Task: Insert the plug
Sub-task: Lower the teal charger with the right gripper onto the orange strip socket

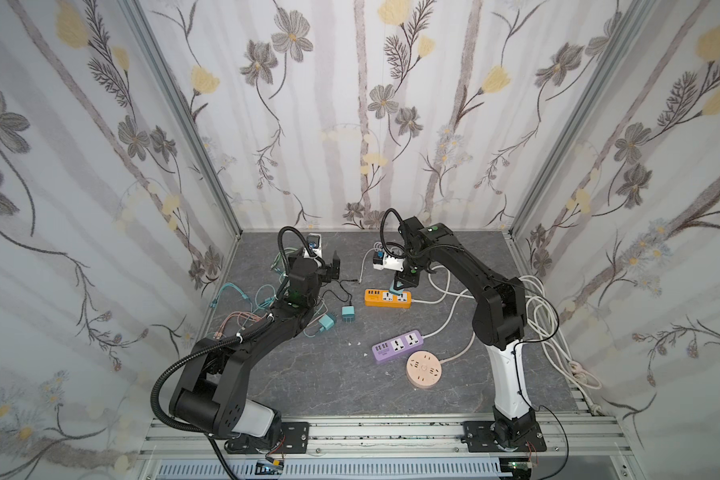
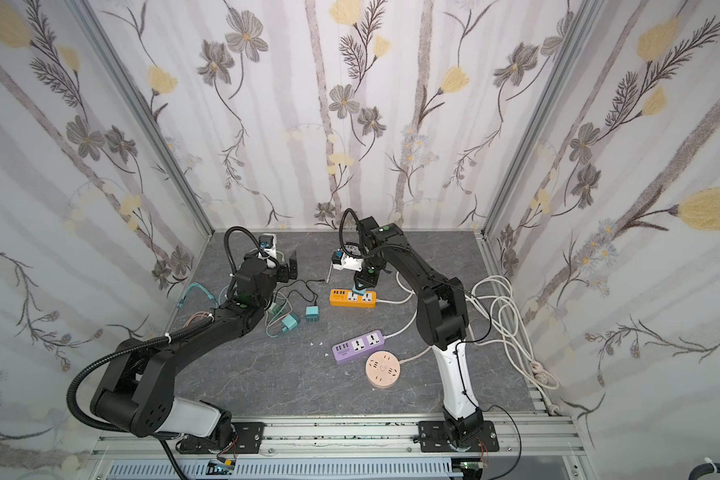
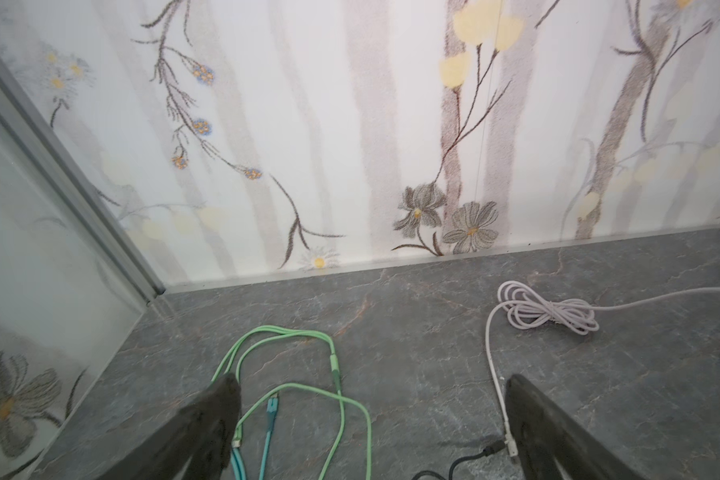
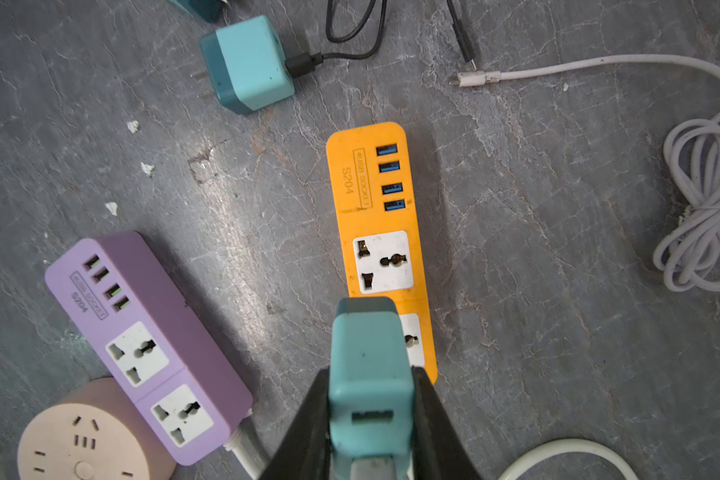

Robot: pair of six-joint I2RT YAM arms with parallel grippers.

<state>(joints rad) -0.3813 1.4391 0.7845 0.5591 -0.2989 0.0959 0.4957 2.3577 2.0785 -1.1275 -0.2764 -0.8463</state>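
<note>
As right hand (image 4: 373,376) clamps, two-tone teal plug (image 4: 364,332)

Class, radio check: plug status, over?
Right gripper shut on teal charger, at end socket of orange power strip; seating unclear. Left gripper open, empty. Path clear.

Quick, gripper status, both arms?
Left gripper: open, holding nothing.
Right gripper: closed on the teal block-shaped plastic charger plug.

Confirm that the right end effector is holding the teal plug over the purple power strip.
Not the purple one. The right end effector holds the teal plug over the orange power strip; the purple power strip lies apart to its side, untouched. The right wrist view shows it.
</note>
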